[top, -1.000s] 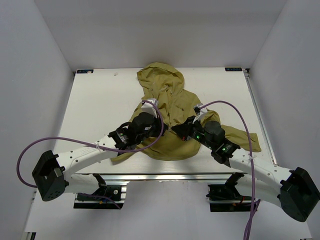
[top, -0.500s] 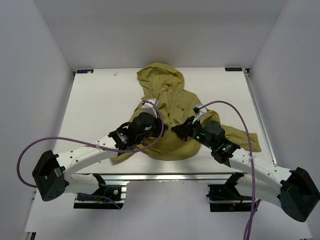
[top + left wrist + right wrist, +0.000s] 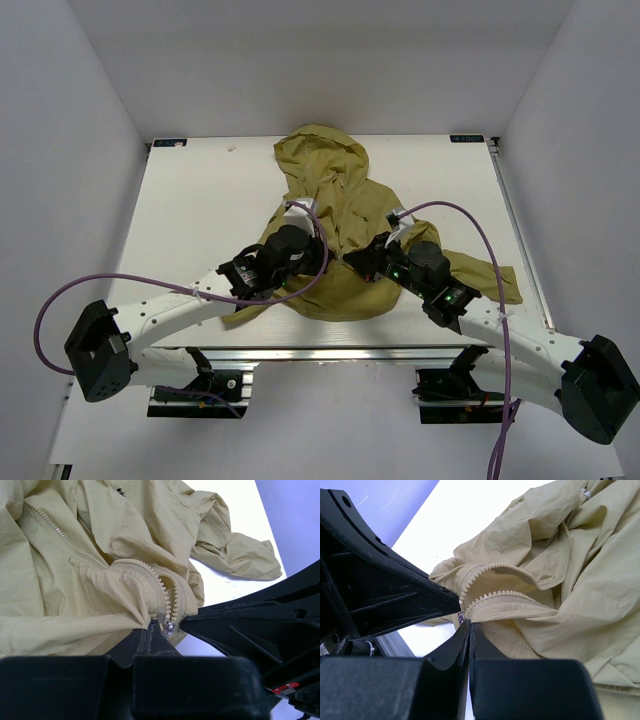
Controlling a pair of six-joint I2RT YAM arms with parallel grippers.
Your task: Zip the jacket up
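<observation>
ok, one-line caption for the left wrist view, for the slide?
Wrist close-up: left gripper and right gripper pinch the olive jacket at the bottom end of its zipper, teeth above apart.

1. A white table (image 3: 200,200) fills the middle of the top view, its surface flat and matt
2. A plain white back wall (image 3: 320,60) rises behind the table's far edge
3. A white left wall (image 3: 60,200) and a white right wall (image 3: 590,150) close in the two sides
4. A metal rail (image 3: 330,352) runs along the table's near edge, and a side rail (image 3: 520,240) runs along its right edge
5. A small dark label (image 3: 170,143) sits at the far left corner, a second label (image 3: 466,138) at the far right corner
6. The light is soft and even, with faint shadows; in the wrist views the walls beyond the table edge look pale blue
</observation>
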